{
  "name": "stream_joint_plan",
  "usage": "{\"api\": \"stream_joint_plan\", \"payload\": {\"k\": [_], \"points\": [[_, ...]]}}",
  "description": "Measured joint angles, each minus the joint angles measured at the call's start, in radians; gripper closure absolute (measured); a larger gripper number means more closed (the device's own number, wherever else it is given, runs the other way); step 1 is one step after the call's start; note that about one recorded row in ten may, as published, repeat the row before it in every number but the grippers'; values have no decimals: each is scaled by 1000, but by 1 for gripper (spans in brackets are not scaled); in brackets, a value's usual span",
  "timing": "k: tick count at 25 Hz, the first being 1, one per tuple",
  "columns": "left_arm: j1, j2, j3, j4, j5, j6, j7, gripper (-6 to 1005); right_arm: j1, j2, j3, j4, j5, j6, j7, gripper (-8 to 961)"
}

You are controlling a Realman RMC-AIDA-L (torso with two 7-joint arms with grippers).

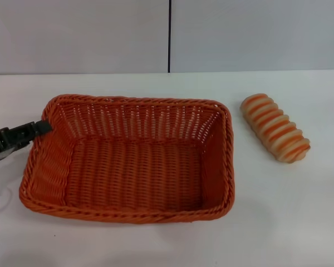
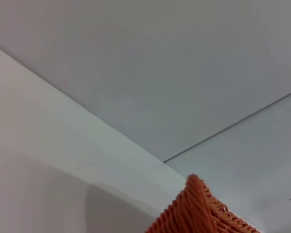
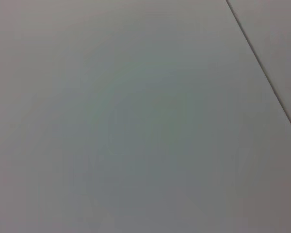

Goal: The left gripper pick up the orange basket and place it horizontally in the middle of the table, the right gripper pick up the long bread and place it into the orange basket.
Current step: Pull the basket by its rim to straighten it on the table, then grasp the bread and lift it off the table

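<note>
the left gripper (image 1: pixel 42 127) is letting go of the woven orange basket (image 1: pixel 131 161)'s braided rim; ridged long bread (image 1: pixel 275 127) lies on the smooth table (image 1: pixel 289 211).

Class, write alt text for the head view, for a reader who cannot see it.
An empty orange basket sits lengthwise on the white table, with the left gripper at its left rim. The long bread lies apart on the table, right of the basket.
</note>
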Motion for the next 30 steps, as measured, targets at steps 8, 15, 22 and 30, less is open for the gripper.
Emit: {"api": "stream_joint_plan", "payload": {"k": [8, 15, 22, 30], "points": [[2, 10, -6, 13, 5, 19, -19, 444, 2, 0, 0, -4, 1, 7, 0, 361], [-5, 22, -111, 34, -1, 19, 63, 327, 10, -9, -72, -23, -4, 53, 2, 357], [-31, 18, -279, -41, -164, 53, 406, 325, -16, -28, -377, -237, -211, 49, 420, 354], [-43, 2, -277, -138, -264, 87, 645, 324, -15, -76, -556, -476, -570, -25, 869, 350]]}}
